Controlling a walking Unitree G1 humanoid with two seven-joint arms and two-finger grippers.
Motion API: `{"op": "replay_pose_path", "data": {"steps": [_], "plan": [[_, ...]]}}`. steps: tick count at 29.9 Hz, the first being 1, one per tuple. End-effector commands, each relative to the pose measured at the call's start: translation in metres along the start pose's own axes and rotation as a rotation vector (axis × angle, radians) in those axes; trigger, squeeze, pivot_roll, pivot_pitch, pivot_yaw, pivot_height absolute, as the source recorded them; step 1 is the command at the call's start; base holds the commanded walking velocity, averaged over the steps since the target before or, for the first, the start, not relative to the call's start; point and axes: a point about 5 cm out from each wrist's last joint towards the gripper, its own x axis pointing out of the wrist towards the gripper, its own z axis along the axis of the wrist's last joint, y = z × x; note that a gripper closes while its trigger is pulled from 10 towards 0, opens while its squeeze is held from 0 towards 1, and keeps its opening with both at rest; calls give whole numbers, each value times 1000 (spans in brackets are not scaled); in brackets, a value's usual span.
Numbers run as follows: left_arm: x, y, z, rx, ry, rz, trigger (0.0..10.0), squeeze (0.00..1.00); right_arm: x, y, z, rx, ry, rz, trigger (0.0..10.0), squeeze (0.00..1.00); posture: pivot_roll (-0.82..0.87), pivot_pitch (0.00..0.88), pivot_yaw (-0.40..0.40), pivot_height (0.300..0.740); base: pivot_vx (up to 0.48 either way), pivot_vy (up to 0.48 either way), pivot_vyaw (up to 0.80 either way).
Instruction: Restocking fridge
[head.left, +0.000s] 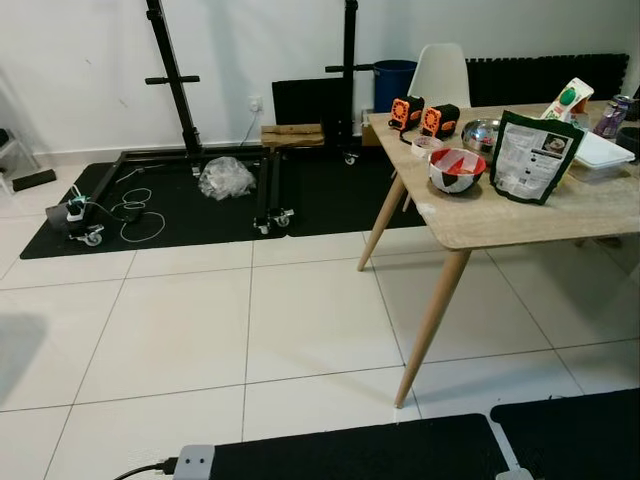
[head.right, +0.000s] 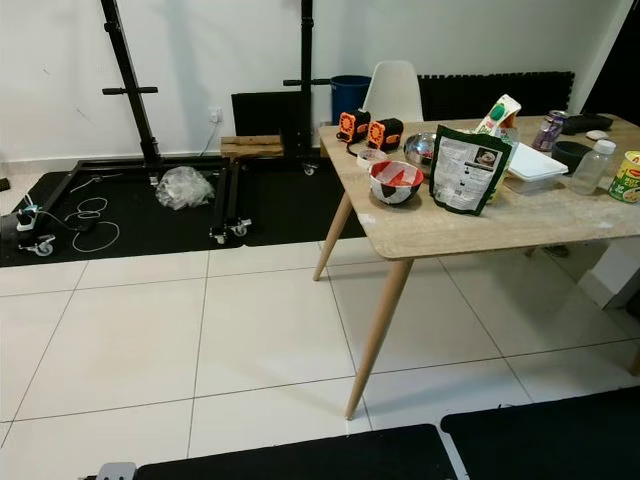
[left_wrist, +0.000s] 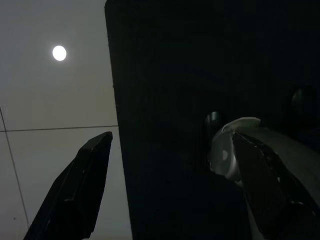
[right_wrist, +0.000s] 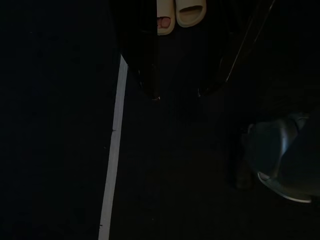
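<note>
- Left gripper (left_wrist: 165, 195): two long, matte black fingers (left_wrist: 75, 195) tapering to blunt, slanted tips.
- A rounded silver-grey robot casing (left_wrist: 227, 152) beside one finger.
- Right wrist view, very dark: two slim black fingers (right_wrist: 145, 65) and a rounded, glossy grey robot shell (right_wrist: 282, 157).

One wooden table (head.right: 560, 225), one white chair (head.right: 392, 88), two orange-and-black gadgets (head.right: 352, 126), one patterned bowl (head.right: 396, 181), one dark pouch (head.right: 465, 167)

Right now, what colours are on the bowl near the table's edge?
The bowl is red, white and black, clearest in the right eye view.
</note>
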Motion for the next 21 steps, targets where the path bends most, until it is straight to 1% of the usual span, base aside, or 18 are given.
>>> {"op": "replay_pose_path", "data": {"steps": [1, 3, 5, 9, 10, 13, 19, 21], "plan": [[0, 1, -3, 10, 6, 10, 10000, 0, 0, 4, -3, -6, 3, 15, 10000, 0, -49, 0, -14, 740, 0, 0, 0], [0, 1, -2, 10, 2, 10, 10000, 0, 0, 5, -3, -13, 4, 20, 10000, 0, -49, 0, -14, 740, 0, 0, 0], [-1, 2, -5, 25, 10, 20, 10000, 0, -1, 5, -9, -15, 23, 13, 10000, 0, -49, 1, -9, 740, 0, 0, 0], [-2, 0, -11, 41, 27, 7, 10000, 0, -2, 7, -13, 5, 31, 16, 10000, 0, -60, 0, -10, 740, 0, 0, 0], [-2, 0, -11, 37, 29, 6, 10000, 0, -2, 6, -12, 28, 26, 9, 10000, 0, -62, 0, -11, 740, 0, 0, 0], [-1, -2, -9, 44, 24, 1, 10000, 0, -1, 6, -10, 17, 21, 11, 10000, 0, -61, 0, -10, 740, 0, 0, 0], [1, -7, 1, 25, -3, -10, 10000, 0, 0, 3, -1, 21, -2, 9, 10000, 0, -58, 0, -11, 740, 0, 0, 0], [1, -9, 2, 39, 0, -20, 10000, 0, 0, 2, 3, 24, -12, 7, 10000, 0, -60, 0, -13, 740, 0, 0, 0]]}}
